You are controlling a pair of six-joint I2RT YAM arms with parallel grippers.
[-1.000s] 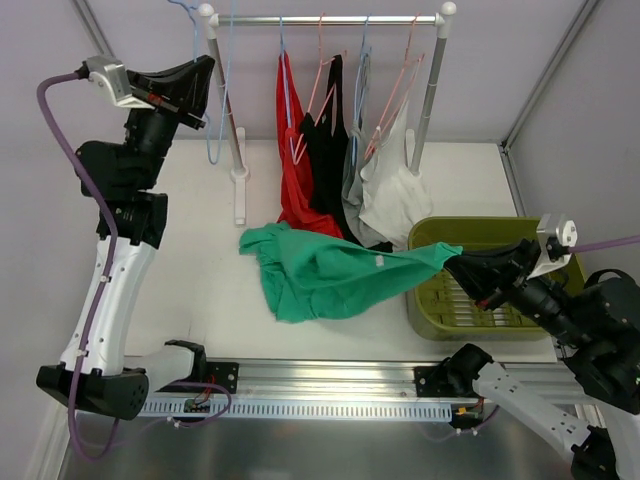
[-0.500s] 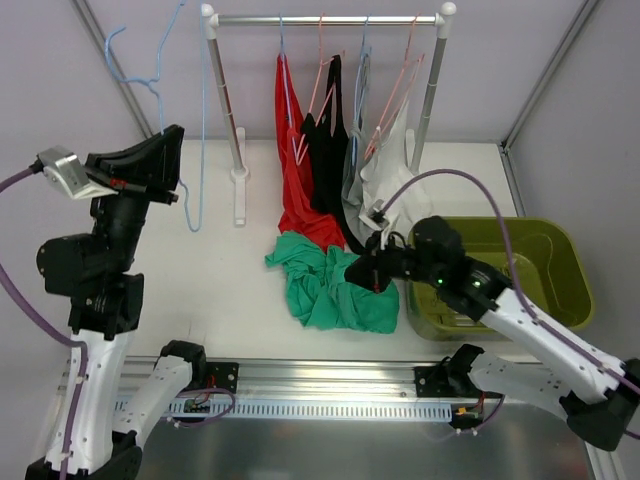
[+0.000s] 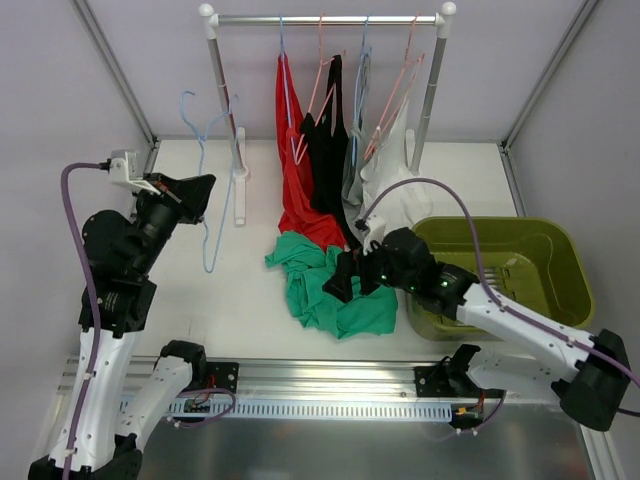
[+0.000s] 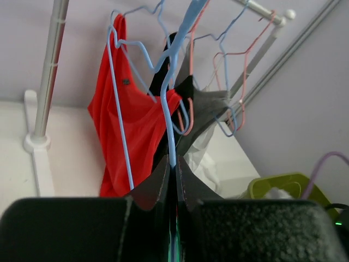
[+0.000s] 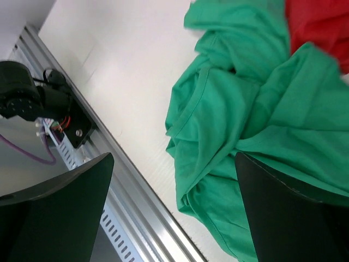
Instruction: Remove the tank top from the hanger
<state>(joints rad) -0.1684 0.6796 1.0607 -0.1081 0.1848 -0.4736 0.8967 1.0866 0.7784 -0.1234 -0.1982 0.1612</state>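
The green tank top (image 3: 335, 295) lies crumpled on the white table in front of the rack, off its hanger. My right gripper (image 3: 351, 278) hovers just above it, open, with nothing between its fingers; in the right wrist view the tank top (image 5: 240, 125) fills the space below the open gripper (image 5: 174, 158). The bare light-blue hanger (image 3: 212, 240) hangs left of the rack post, and my left gripper (image 3: 203, 190) is shut on its wire. The left wrist view shows the gripper (image 4: 174, 165) pinched on the hanger (image 4: 170, 120).
A clothes rack (image 3: 330, 19) at the back holds red (image 3: 295, 190), black, grey and white garments on wire hangers. An olive-green bin (image 3: 560, 262) stands at the right. The rack's left post foot (image 3: 239, 205) is beside the held hanger.
My right gripper has opened and let go of the green tank top, which now lies bunched on the table. The left arm has lowered the blue hanger toward the table.
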